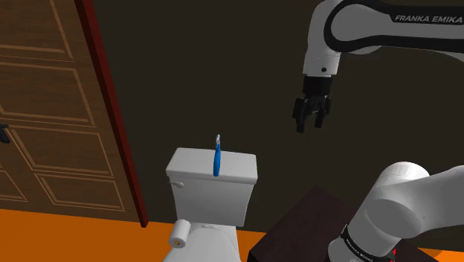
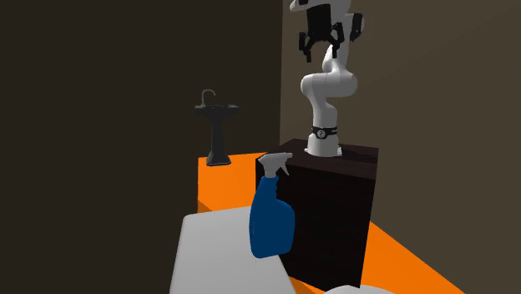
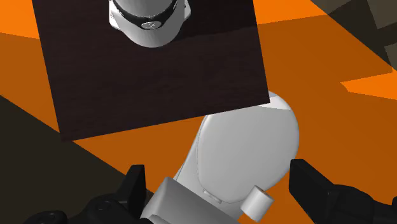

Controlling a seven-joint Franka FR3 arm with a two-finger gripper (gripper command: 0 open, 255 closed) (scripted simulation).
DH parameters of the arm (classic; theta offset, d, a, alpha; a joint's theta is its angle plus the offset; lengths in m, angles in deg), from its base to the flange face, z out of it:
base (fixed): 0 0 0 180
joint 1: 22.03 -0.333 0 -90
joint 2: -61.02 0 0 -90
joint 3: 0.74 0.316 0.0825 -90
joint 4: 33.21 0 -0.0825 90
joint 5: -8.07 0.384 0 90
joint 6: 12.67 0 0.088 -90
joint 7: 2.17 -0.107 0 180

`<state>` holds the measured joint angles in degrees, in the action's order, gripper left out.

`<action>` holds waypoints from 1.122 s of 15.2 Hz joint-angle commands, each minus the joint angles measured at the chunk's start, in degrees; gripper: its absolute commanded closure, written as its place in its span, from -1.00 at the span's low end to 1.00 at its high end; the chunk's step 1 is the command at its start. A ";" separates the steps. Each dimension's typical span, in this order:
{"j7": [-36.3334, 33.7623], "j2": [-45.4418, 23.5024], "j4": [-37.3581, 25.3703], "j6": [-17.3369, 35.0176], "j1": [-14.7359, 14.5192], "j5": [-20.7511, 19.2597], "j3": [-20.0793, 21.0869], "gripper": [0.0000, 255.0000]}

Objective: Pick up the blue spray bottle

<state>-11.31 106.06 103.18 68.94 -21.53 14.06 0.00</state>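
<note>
1. The black pincer [image 1: 311, 126] hangs high in the air, pointing down. Its two fingers [image 3: 133, 186] stand wide apart with nothing between them.
2. The spray bottle [image 1: 217, 158] is blue with a pale grey trigger head. It stands upright on the tank lid of a white toilet [image 1: 212, 182], well below the pincer and off to the shoulder view's left of it, well apart.
3. In the second exterior view the spray bottle [image 2: 271, 221] stands in the foreground, and the pincer [image 2: 319, 52] is far above and behind it.
4. Looking down from the pincer [image 3: 222, 191], the closed toilet [image 3: 248, 143] lies below and off to one side, with a toilet roll [image 3: 257, 203] at its side.
5. The dark box [image 3: 159, 70] that carries the arm sits beyond the toilet, on an orange floor [image 3: 331, 121].
6. A brown panelled door [image 1: 52, 112] stands far to the shoulder view's left of the pincer.
</note>
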 commanded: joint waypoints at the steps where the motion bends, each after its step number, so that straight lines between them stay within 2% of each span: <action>1: 0.00 0.00 0.00 0.00 0.00 0.00 0.00 -1.00; 9: -10.03 -4.89 8.96 20.98 0.82 2.33 8.11 -1.00; 13: -15.49 -10.40 10.99 31.83 1.78 2.25 12.29 -1.00; 17: -21.81 -17.68 11.25 42.41 3.70 0.48 16.63 -1.00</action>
<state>-31.47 90.47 114.68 108.50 -18.51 15.22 15.62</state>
